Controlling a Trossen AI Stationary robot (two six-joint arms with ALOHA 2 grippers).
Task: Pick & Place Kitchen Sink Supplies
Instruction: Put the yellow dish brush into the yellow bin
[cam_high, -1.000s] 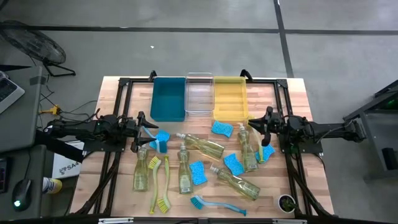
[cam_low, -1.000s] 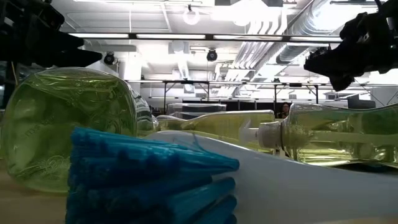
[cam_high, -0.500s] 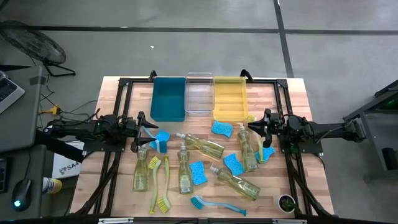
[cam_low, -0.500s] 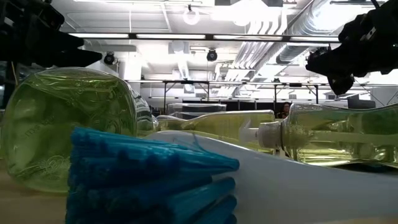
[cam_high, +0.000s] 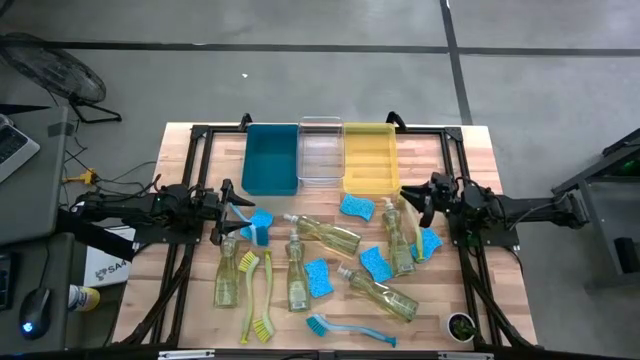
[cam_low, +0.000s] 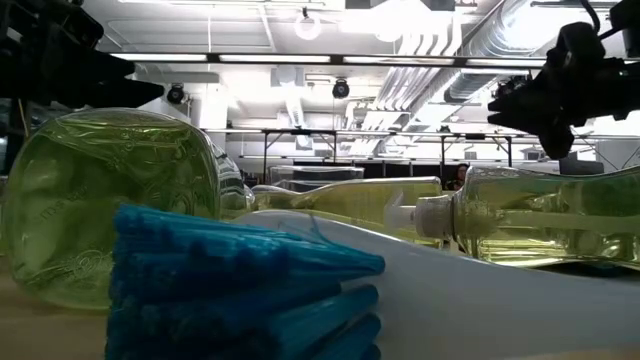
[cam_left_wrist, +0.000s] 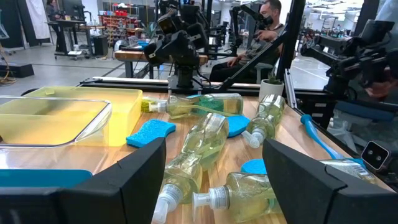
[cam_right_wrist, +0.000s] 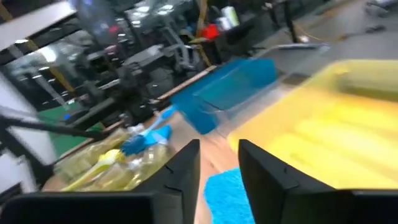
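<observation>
On the wooden desk three bins stand in a row at twelve o'clock: a teal bin, a clear bin and a yellow bin, touching side by side. The sink supplies lie scattered below them, none in a bin. Five soap bottles lie on their sides: one at the centre, one just below it, one toward eight o'clock, one toward four o'clock and one toward three o'clock. Blue sponges lie among them: one just under the yellow bin, one at the centre, one beside it toward four o'clock, and one at the right. Two yellow-green brushes lie side by side at seven o'clock, and a blue brush lies at six o'clock. Another blue brush lies at nine o'clock, just in front of the left claw, whose fingers stand apart and released, holding nothing. The right claw hangs at three o'clock, near the yellow bin's lower corner and above the pump end of the nearest bottle; its fingers are slightly parted with nothing between them.
</observation>
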